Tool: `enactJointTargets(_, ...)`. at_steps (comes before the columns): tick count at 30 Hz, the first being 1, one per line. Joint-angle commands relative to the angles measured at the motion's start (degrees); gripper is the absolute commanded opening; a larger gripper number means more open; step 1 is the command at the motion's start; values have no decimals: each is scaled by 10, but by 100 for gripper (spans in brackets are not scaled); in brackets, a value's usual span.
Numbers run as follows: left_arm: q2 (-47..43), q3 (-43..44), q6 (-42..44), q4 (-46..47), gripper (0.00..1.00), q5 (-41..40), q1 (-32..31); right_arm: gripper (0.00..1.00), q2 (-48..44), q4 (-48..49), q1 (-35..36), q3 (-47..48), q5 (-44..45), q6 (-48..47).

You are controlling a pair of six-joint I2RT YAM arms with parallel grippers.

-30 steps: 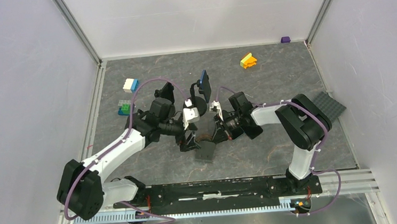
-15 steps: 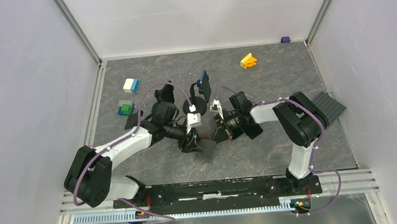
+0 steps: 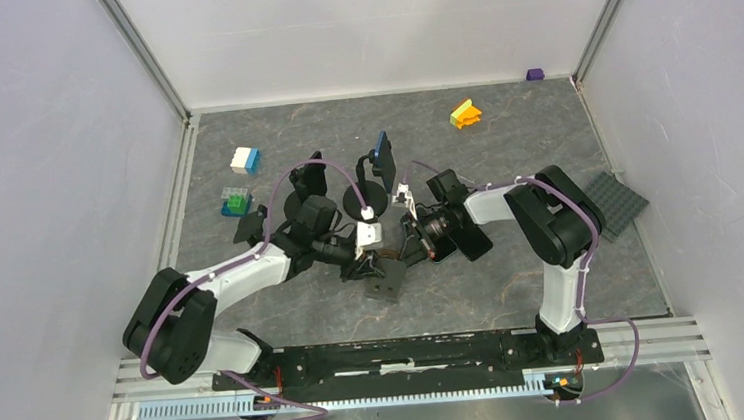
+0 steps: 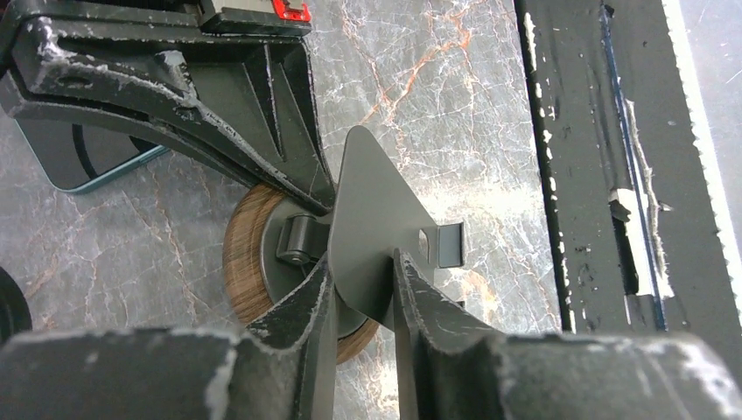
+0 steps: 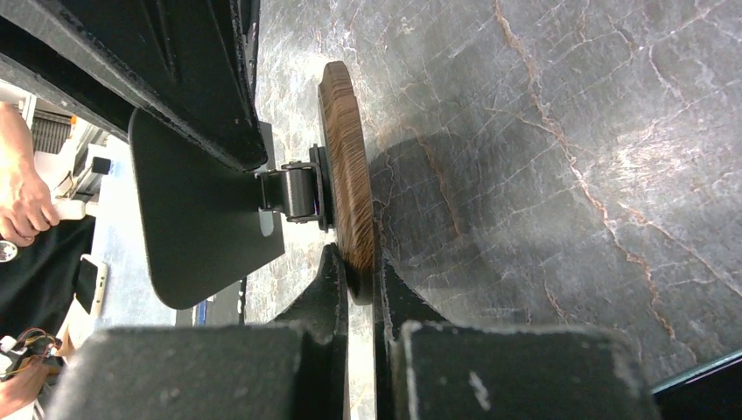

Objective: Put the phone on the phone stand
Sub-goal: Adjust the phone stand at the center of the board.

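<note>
The phone stand has a round wooden base (image 5: pixel 346 175) hinged to a dark grey plate (image 4: pixel 376 219) and is tipped on its side mid-table (image 3: pixel 386 279). My right gripper (image 5: pixel 354 271) is shut on the rim of the wooden base. From the other side, my left gripper (image 4: pixel 360 289) has its fingers pressed on both sides of the plate's lower part. The phone (image 4: pixel 87 157), dark with a teal edge, lies flat on the table just beyond the right gripper (image 3: pixel 471 244).
An upright dark slab with a blue edge (image 3: pixel 382 157) stands on a black round foot behind the grippers. Toy bricks lie at the back left (image 3: pixel 245 160) (image 3: pixel 234 201) and back right (image 3: pixel 465 113). A grey studded plate (image 3: pixel 616 199) lies right. The black base rail (image 4: pixel 595 175) runs along the near edge.
My left arm has moved right to the stand and its jaws have closed from wide open onto the plate. The right gripper has kept its hold on the wooden base.
</note>
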Motion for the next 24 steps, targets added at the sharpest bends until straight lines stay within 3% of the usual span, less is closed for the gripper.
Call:
enactJointTargets(1, 0, -14, 80, 72, 7, -30, -20, 0, 51, -44, 1, -8, 207, -72)
enactJointTargets(3, -3, -20, 97, 77, 2, -37, -25, 0, 56, -49, 1, -3, 209, -73)
enactJointTargets(10, -18, -42, 115, 99, 2, -52, -26, 0, 70, -67, 1, 9, 216, -80)
enactJointTargets(20, -9, -36, 34, 135, 2, -41, -26, 0, 61, -81, 2, 16, 219, -89)
enactJointTargets(24, 15, -15, -22, 121, 2, -26, -24, 13, 44, -97, 1, 27, 224, -100)
